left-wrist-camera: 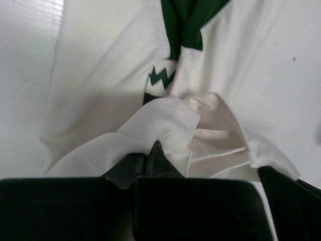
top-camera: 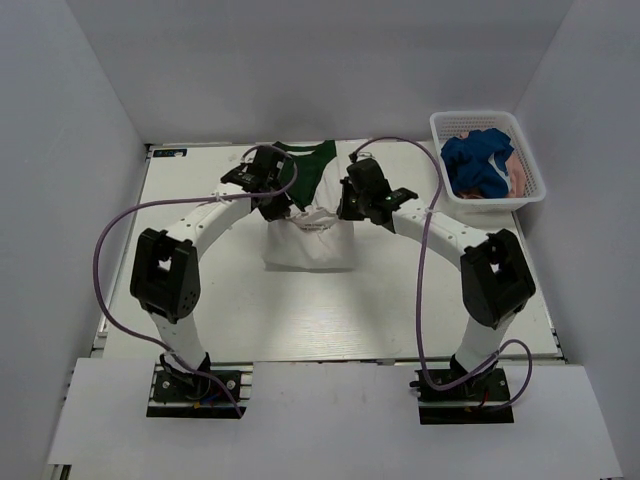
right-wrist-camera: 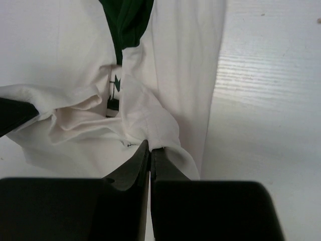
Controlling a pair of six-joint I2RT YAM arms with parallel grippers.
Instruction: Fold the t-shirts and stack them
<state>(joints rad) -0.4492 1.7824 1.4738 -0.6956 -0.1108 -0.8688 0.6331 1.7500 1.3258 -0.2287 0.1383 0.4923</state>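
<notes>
Left claw (left-wrist-camera: 156, 150) and right claw (right-wrist-camera: 149, 149) each pinch the shirt (top-camera: 308, 245) by its bunched cream edge, cloth spanning between them.

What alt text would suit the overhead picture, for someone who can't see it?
The robot's left claw and right claw pinch a cream t-shirt with green sleeves over the table. A white basket at far right holds a blue t-shirt and a pink t-shirt.
</notes>
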